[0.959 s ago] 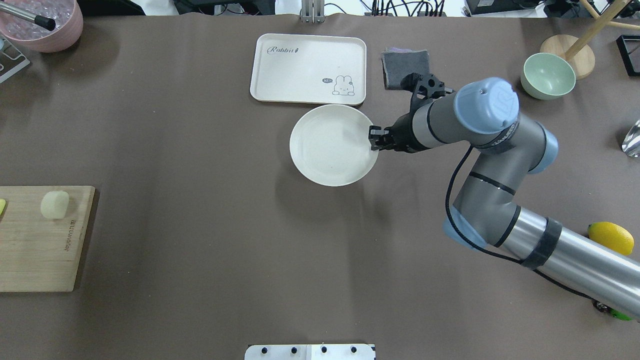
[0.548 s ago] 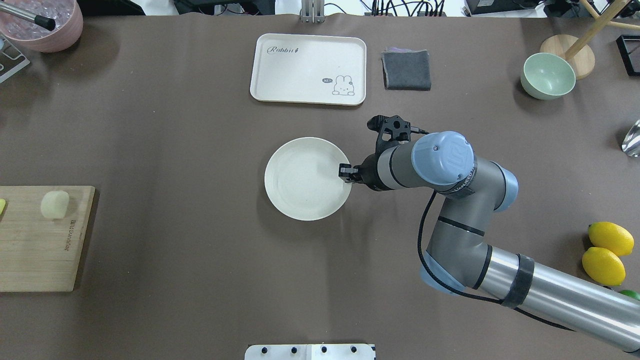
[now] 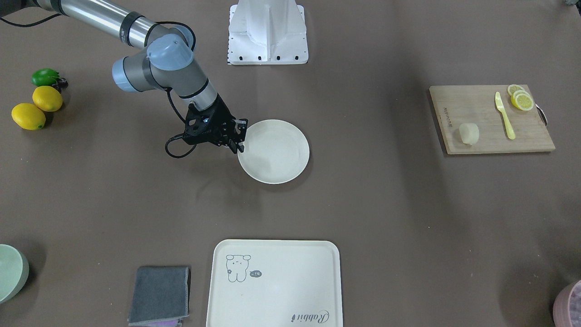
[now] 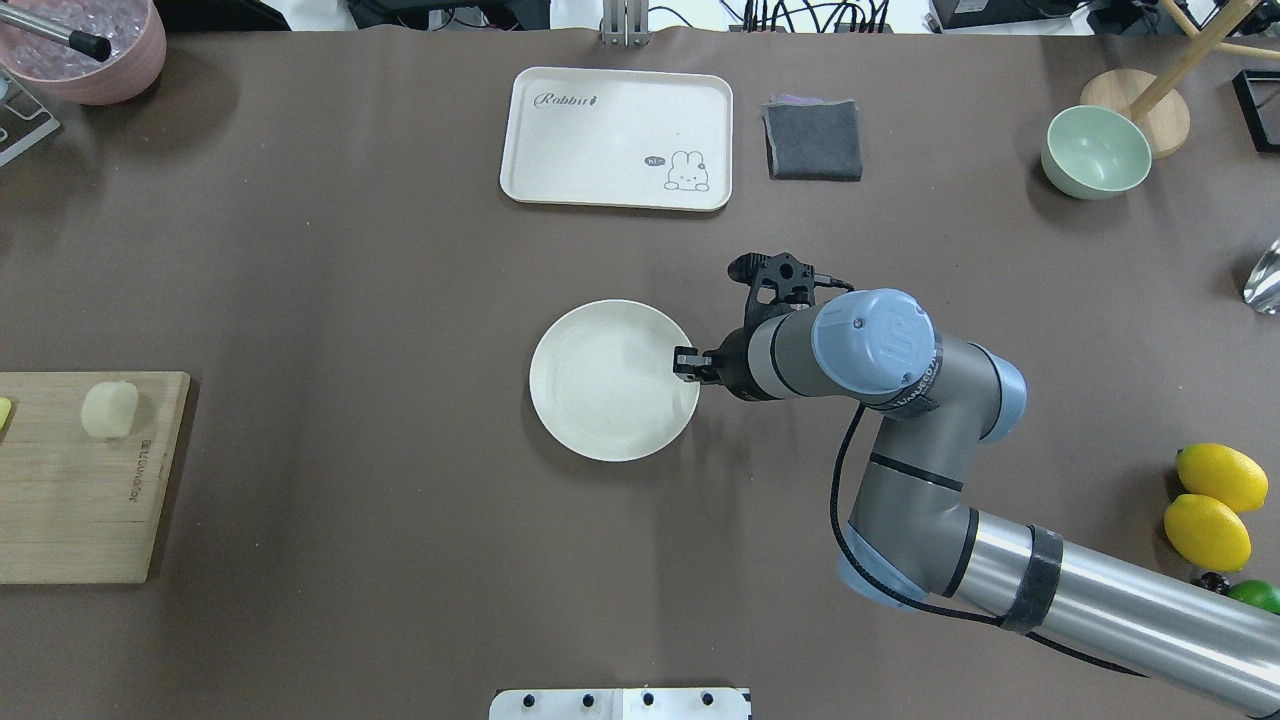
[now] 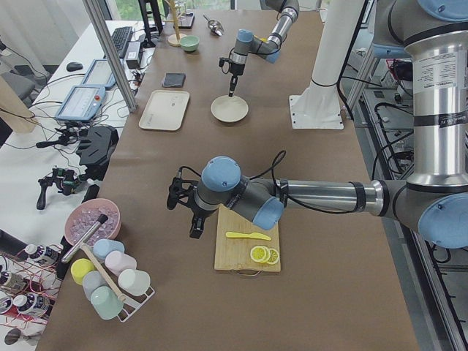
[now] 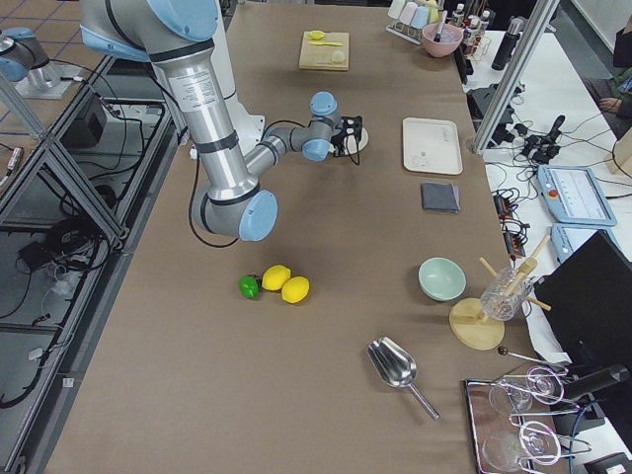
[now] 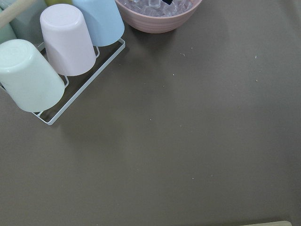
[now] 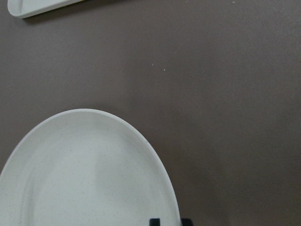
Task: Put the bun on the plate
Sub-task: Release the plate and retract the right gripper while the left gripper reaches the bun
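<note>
The bun [image 4: 109, 409] is a pale cream lump lying on a wooden cutting board [image 4: 80, 500] at the table's left edge; it also shows in the front view [image 3: 469, 133]. The round cream plate [image 4: 600, 390] sits mid-table and holds nothing. My right gripper [image 4: 688, 362] is opening at the plate's right rim; in the right wrist view the rim of the plate [image 8: 94, 179] passes between the two dark fingertips [image 8: 154, 221]. My left gripper [image 5: 186, 212] hangs just off the board's near side, seen only in the left side view, so I cannot tell whether it is open or shut.
A cream tray [image 4: 617, 138] with a rabbit drawing and a grey cloth [image 4: 813, 140] lie behind the plate. A green bowl [image 4: 1095, 152] stands far right, lemons [image 4: 1220, 478] near right. A yellow knife [image 3: 503, 114] and lemon slices [image 3: 521, 100] share the board. A cup rack [image 7: 61, 52] stands near the left wrist.
My right gripper has dragged the plate away from the tray, toward the robot and slightly left. The bun has stayed where it was.
</note>
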Action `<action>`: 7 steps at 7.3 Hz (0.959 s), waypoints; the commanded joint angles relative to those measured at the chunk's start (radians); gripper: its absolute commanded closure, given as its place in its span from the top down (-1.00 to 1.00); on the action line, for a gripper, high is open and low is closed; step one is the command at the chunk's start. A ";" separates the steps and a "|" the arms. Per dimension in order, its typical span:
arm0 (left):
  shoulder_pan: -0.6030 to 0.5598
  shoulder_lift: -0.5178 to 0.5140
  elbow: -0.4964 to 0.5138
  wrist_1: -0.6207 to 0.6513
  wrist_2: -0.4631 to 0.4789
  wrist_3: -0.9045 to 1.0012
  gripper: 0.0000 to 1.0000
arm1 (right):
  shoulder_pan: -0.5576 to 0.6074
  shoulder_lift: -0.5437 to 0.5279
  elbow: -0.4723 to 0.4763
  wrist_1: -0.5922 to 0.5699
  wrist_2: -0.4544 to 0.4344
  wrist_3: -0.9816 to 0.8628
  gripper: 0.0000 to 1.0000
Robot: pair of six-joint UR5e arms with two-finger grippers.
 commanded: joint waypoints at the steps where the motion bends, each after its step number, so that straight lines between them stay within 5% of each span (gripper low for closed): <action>1: 0.015 -0.004 -0.013 -0.002 0.003 -0.111 0.96 | 0.019 0.002 0.007 -0.001 0.011 0.000 1.00; 3: 0.165 0.027 -0.057 -0.139 0.079 -0.347 0.96 | 0.075 0.008 0.087 -0.129 0.075 -0.001 1.00; 7: 0.579 0.079 -0.154 -0.169 0.455 -0.645 0.96 | 0.146 -0.016 0.132 -0.156 0.161 -0.004 1.00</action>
